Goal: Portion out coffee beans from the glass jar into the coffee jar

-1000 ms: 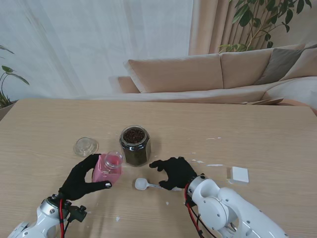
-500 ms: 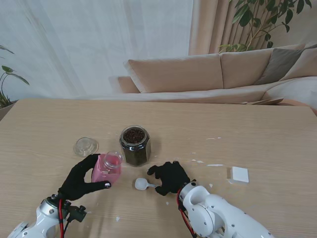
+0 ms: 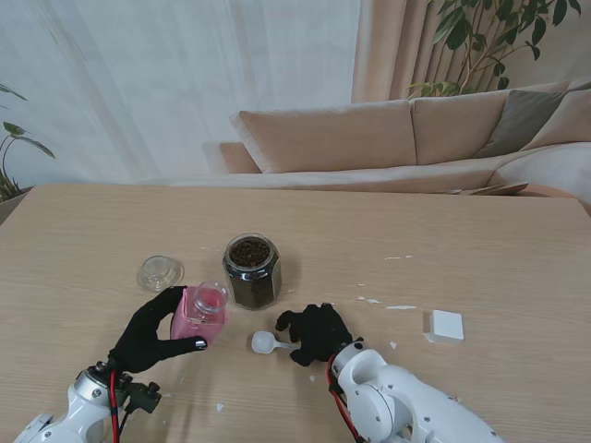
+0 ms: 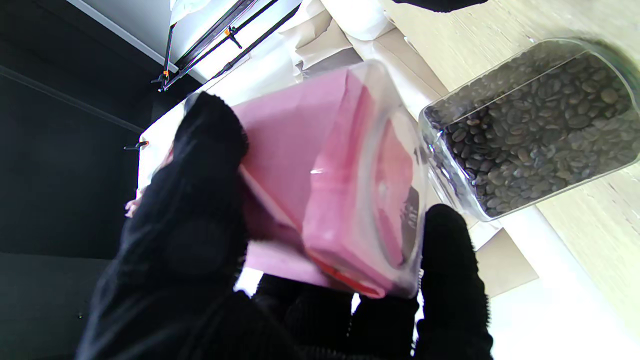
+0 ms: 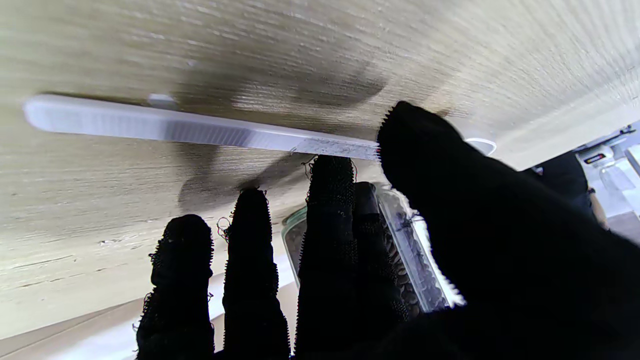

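Left hand [image 3: 148, 334] clasps the pink coffee jar [image 3: 201, 312]; right hand [image 3: 317, 333], lower centre, fingers curled over the scoop [image 3: 265, 342] handle; grip unconfirmed; pinch handle firmly before lifting.

Scoop [image 3: 264, 342] betw. hands, jars behind

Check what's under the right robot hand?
The white scoop's handle runs under the right robot hand; its bowl sticks out on the table. Contact between fingers and handle isn't clear.
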